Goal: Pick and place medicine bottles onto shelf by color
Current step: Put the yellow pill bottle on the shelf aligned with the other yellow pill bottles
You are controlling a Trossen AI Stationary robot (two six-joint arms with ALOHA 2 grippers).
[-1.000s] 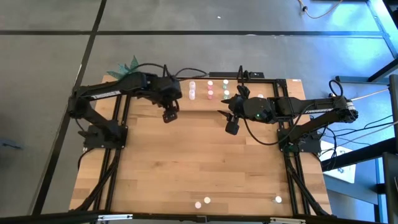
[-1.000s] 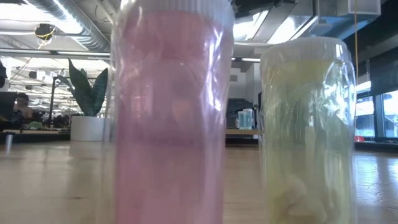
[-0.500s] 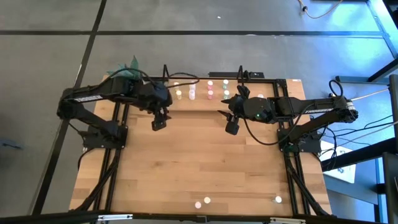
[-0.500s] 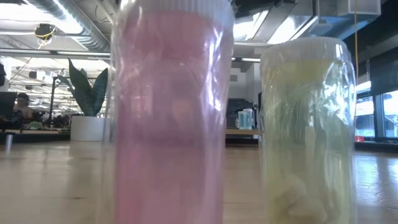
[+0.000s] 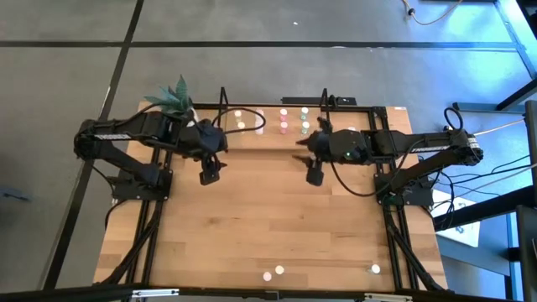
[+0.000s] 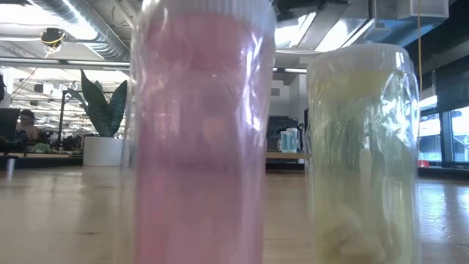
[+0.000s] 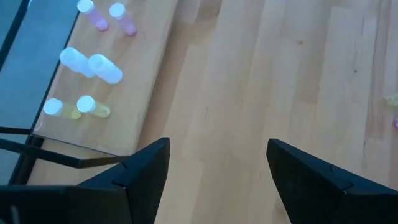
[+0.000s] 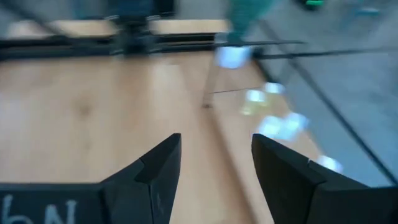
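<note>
Our left gripper [image 7: 214,171] has its jaws spread wide with nothing between them, only bare tabletop [image 7: 286,81] showing in the gap, and our right gripper [image 8: 214,165] likewise stands parted and empty. Over the last second our left arm has drawn back from the shelf [image 5: 268,137]: its gripper [image 5: 209,174], which was hanging close to the front of the rack beside the white bottles, now sits further to the left and nearer the middle of the table, clear of the shelf. Our right gripper [image 5: 315,174] has barely shifted and hovers just in front of the shelf near the green bottles [image 5: 304,126]. From the left wrist we see the rack's board carrying a yellow pair [image 7: 78,107], a white pair [image 7: 90,63] and a pink pair [image 7: 107,15] side by side, grouped by colour. We judge that the left arm has finished a placement and has withdrawn, and is now nearly still. What remains lies at the near edge of the table, well apart from both arms: a pink bottle [image 5: 268,275] with a pale one [image 5: 279,270] just beside it, and another pale bottle [image 5: 375,269] off to the right. In the low view the pink bottle [image 6: 201,139] and a yellowish bottle [image 6: 363,154] stand upright, filling the frame.
</note>
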